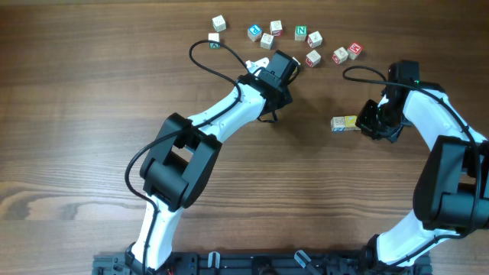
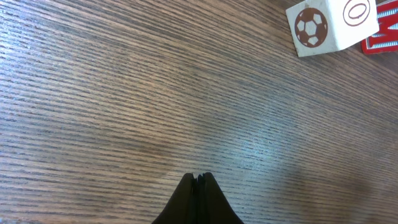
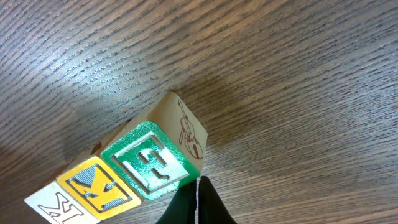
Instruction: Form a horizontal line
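Snugly side by side, whitish, yellow and green-F cubes form a row [image 3: 99, 186], the right hand [image 3: 198, 196] pressed together at its green end.

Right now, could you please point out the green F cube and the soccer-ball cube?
green F cube [image 3: 152, 158], right wrist view, green lettered face.
soccer-ball cube [image 2: 311, 29], left wrist view, ball picture.

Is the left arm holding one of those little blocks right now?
No, the left fingers are shut together over the bare table, and the soccer-ball block lies apart from them.
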